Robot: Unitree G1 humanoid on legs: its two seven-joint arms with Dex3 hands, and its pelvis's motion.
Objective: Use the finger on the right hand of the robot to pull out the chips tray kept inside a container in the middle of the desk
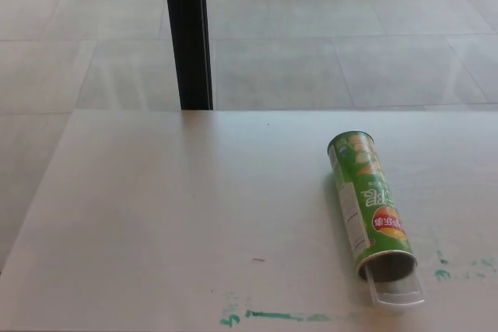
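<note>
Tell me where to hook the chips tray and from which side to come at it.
Hook the clear lip of the chips tray that juts from the open mouth of the green can. The can lies on its side on the desk, mouth toward the near edge, so probably come from the near side and pull along its axis.

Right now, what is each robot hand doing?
Left robot hand: not in view.
Right robot hand: not in view.

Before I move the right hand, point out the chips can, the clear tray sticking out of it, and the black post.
chips can (pixel 366 204), head view, green side wall
tray (pixel 398 293), head view, protruding clear lip
black post (pixel 187 33), head view, mid-shaft
</note>
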